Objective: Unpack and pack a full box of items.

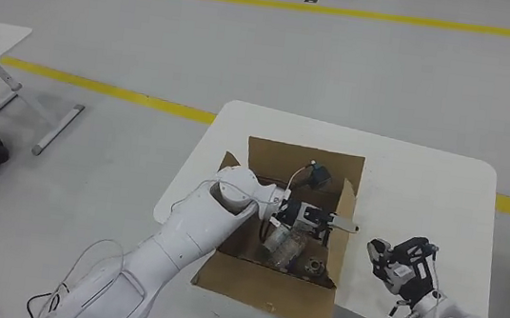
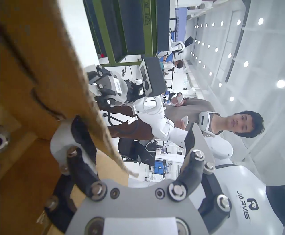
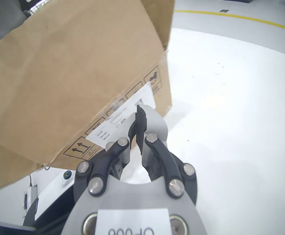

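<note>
Centrally, box (image 1: pixel 305 156) long axis upper-to-lower frame, mouth up, contents (image 1: pixel 296 250) indistinct, left gripper (image 2: pixel 133 131) spread astride its edge, right gripper (image 3: pixel 139 112) clenched empty.

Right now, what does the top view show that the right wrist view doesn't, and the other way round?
The top view adds the open inside of the cardboard box with items in it, and the left gripper at one side wall. The right wrist view adds a white label and printed arrow symbols on the box's outer side. Both share the box, the white table and the right gripper, shut, beside the box and apart from it.
</note>
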`<state>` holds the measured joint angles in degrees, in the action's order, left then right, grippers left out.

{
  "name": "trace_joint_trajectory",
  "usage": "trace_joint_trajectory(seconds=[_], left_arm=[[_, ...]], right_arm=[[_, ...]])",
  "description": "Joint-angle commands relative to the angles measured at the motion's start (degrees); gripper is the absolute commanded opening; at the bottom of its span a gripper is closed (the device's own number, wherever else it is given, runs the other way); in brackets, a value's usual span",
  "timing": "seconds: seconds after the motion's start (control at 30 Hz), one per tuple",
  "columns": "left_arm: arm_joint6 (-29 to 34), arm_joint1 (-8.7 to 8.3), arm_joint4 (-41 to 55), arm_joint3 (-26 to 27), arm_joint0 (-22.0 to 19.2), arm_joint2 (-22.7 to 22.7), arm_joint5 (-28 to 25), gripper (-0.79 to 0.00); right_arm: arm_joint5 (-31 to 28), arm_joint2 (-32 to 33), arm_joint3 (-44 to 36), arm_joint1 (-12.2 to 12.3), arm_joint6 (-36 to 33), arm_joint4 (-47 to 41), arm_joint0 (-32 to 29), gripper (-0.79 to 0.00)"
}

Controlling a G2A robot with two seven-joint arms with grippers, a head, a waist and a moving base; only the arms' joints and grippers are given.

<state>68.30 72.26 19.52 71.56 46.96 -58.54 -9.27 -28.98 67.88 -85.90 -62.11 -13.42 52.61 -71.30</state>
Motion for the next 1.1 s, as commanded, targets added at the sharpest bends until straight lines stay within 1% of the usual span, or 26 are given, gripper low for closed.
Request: trace_joint_trajectory(seconds=[0.0,0.13,0.27,0.4,0.43,0.53,0.57,0.6,0.73,0.77,0.83,0.9,0.93,1.0,1.07], left_arm=[[-0.9,0.53,-0.85,0.82,-1.35,2.0,-0.1,0.0],[-3.4,1.87,-3.05,0.18,-4.19,6.44,-0.12,0.0],[-6.41,3.37,-5.62,-2.06,-6.62,10.82,-0.78,0.0],[-9.72,4.95,-4.42,-4.73,-7.76,13.77,-1.89,0.0],[-10.29,5.34,-3.11,-5.46,-7.81,14.19,-2.05,0.0],[-11.74,6.15,-4.74,-7.76,-8.9,15.92,-2.51,0.0],[-12.2,6.36,-5.6,-8.37,-9.22,16.39,-2.7,0.0],[-12.47,6.53,-6.46,-8.87,-9.47,16.85,-2.86,0.0],[-13.21,6.99,-7.39,-10.45,-9.86,17.41,-2.99,0.0],[-13.42,7.02,-7.23,-10.74,-9.89,17.22,-2.83,0.0],[-12.95,6.93,-6.52,-10.82,-10.04,16.39,-3.03,0.0],[-11.86,6.65,-5.25,-10.26,-10.07,15.07,-3.24,0.0],[-11.27,6.41,-5.14,-9.67,-10.08,14.32,-3.44,0.0],[-9.91,5.67,-6.26,-7.91,-9.86,12.68,-3.67,0.0],[-8.91,4.69,-5.81,-5.52,-8.72,9.97,-3.29,0.0]], right_arm=[[-0.16,3.66,-1.43,0.62,-0.2,-1.57,-2.19,-0.785],[0.65,9.87,-4.0,1.61,0.11,-3.63,-6.23,-0.785],[1.15,14.8,-6.58,2.25,0.85,-5.79,-10.33,-0.785],[0.96,17.88,-8.9,2.64,0.69,-6.63,-13.2,-0.785],[0.99,18.41,-9.3,2.69,0.76,-6.98,-13.72,-0.767],[0.83,19.7,-10.49,2.81,0.9,-7.54,-14.89,-0.785],[0.66,19.99,-10.88,2.82,1.11,-8.04,-15.21,-0.77],[0.44,20.3,-11.22,2.84,1.23,-8.44,-15.49,-0.723],[-0.96,21.13,-11.89,2.87,1.44,-11.09,-16.09,-0.622],[-1.49,21.19,-11.8,2.87,1.32,-11.9,-16.05,-0.573],[-2.9,21.13,-11.55,2.84,1.08,-14.13,-15.75,-0.551],[-3.95,21.14,-11.26,2.88,0.21,-15.55,-15.21,-0.505],[-4.47,21.06,-11.25,2.89,-0.23,-16.07,-14.87,-0.505],[-5.13,20.87,-11.1,2.91,-1.02,-16.92,-14.16,-0.48],[-6.0,20.66,-10.92,2.94,-1.69,-17.06,-13.34,-0.425]])
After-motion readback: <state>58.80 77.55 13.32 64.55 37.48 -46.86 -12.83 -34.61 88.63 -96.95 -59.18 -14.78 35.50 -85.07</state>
